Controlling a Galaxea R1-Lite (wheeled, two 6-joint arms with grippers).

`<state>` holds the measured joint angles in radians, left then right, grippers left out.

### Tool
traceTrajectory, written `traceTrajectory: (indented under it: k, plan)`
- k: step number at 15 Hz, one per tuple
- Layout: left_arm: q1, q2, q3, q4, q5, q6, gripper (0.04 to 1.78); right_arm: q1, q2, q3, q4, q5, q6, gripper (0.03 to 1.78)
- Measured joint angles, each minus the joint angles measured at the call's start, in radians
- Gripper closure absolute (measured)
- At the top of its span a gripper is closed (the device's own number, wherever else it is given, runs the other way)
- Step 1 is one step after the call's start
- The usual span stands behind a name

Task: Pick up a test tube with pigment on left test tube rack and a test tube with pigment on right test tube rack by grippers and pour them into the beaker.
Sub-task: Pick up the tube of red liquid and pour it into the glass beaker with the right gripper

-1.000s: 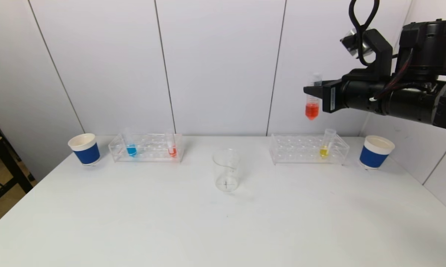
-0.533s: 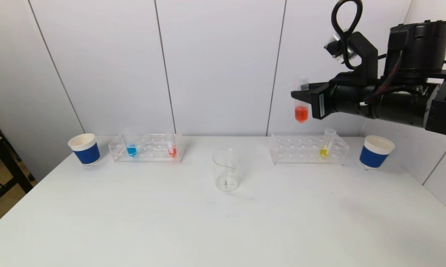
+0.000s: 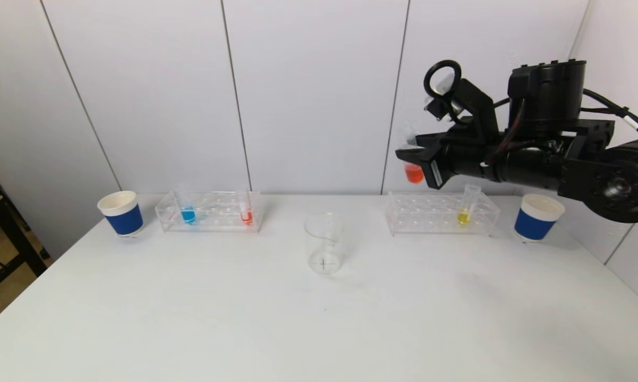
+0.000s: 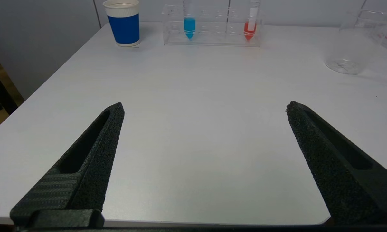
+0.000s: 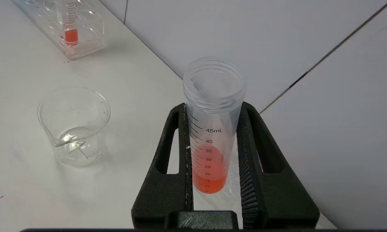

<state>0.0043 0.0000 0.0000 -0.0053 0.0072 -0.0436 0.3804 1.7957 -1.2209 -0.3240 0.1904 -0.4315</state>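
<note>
Orange pigment sits low in the tube [image 5: 212, 135] your right gripper [image 5: 212, 151] clamps above the right rack [image 3: 441, 213], so carry it level to the beaker [image 3: 324, 243], then tip slowly; left gripper [image 4: 204, 109] hangs released.

a lab: test tube racks [image 3: 210, 211], beaker [image 3: 324, 243].

The head camera looks forward and down across the tabletop [image 3: 191, 318] from well back. Each wrist camera looks out low between its own jaws. All three share the beaker [image 3: 324, 243], seemingly cropped in the left wrist's.
</note>
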Motion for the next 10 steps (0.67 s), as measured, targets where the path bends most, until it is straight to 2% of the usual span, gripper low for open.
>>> traceTrajectory:
  k: [3,7,10]
  plan:
    - [0.0,0.0,0.0,0.0,0.0,0.0,0.06,0.002,0.034,-0.001,-0.055,0.009,-0.056,1.35]
    - [0.0,0.0,0.0,0.0,0.0,-0.001,0.06,0.003,0.067,-0.011,-0.057,0.052,-0.102,1.35]
    - [0.0,0.0,0.0,0.0,0.0,-0.001,0.06,0.01,0.096,-0.014,-0.096,0.058,-0.156,1.35]
